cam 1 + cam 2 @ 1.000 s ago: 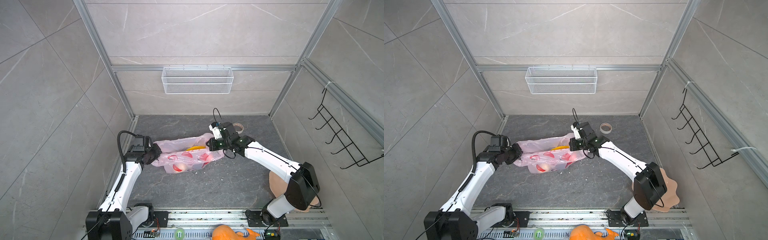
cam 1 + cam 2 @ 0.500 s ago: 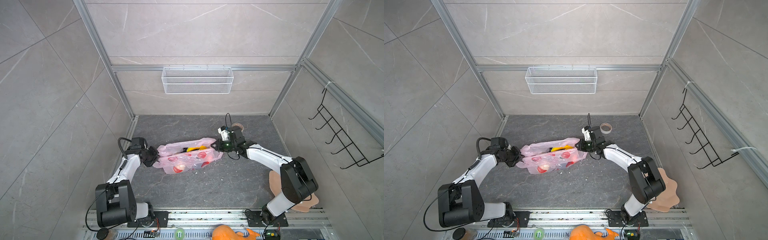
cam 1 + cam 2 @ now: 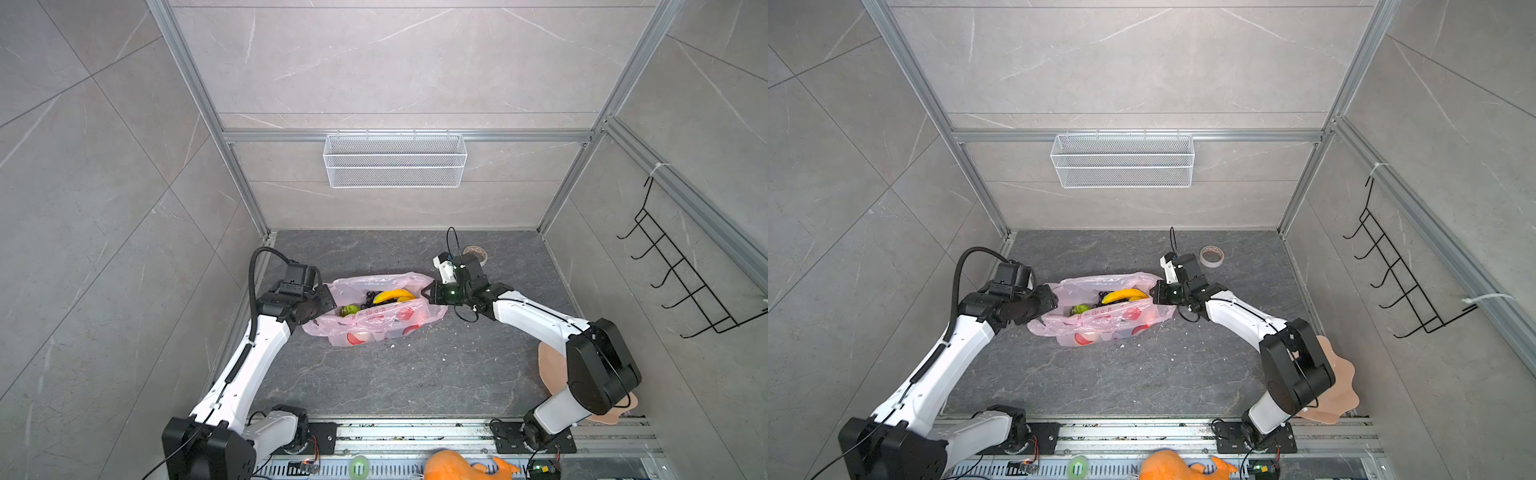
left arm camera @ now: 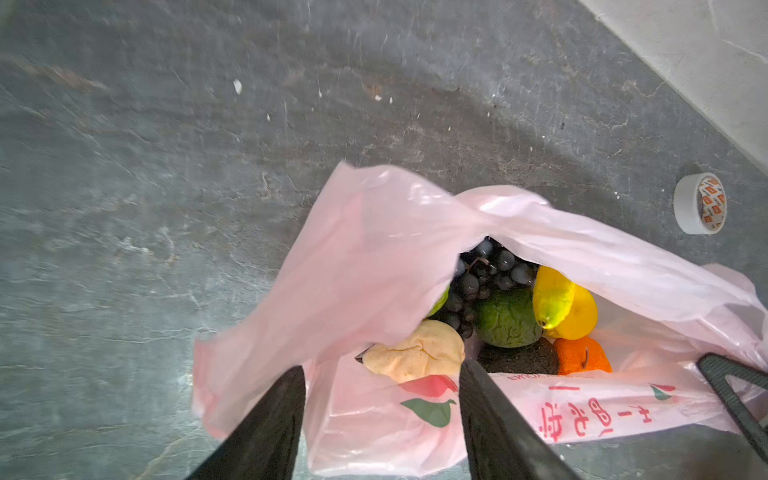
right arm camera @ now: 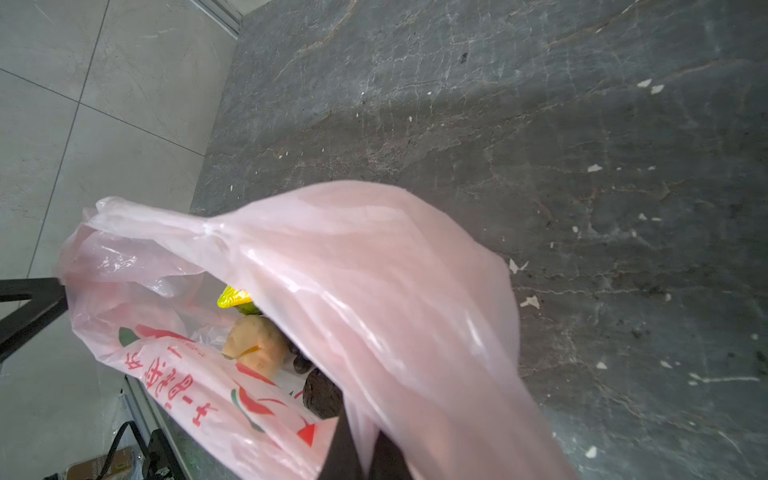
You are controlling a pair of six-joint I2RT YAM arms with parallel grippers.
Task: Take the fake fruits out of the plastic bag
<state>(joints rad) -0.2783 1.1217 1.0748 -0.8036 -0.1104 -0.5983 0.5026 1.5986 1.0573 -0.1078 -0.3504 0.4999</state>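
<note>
The pink plastic bag (image 3: 374, 322) (image 3: 1100, 326) lies on the floor with its mouth gaping. Inside are the fake fruits: black grapes (image 4: 482, 274), a green avocado (image 4: 507, 318), a yellow banana (image 3: 392, 296) (image 3: 1125, 295), an orange (image 4: 582, 355), a dark avocado (image 4: 519, 359) and a cream lumpy piece (image 4: 415, 353) (image 5: 257, 345). My left gripper (image 3: 328, 300) (image 4: 381, 368) is open at the bag's left end, its fingers either side of the lower film. At the right end, my right gripper (image 3: 428, 291) (image 5: 362, 428) is shut on the bag's edge.
A roll of tape (image 3: 476, 252) (image 3: 1212, 255) lies behind the right gripper. A peach plate (image 3: 548, 365) sits at the floor's right edge under the right arm. A wire basket (image 3: 395, 160) hangs on the back wall, a hook rack (image 3: 673, 282) on the right wall.
My left gripper's jaws have opened and let go of the bag's left edge. The stretched bag has slackened, and its mouth now shows more of the fruits. The right gripper still holds its edge.
</note>
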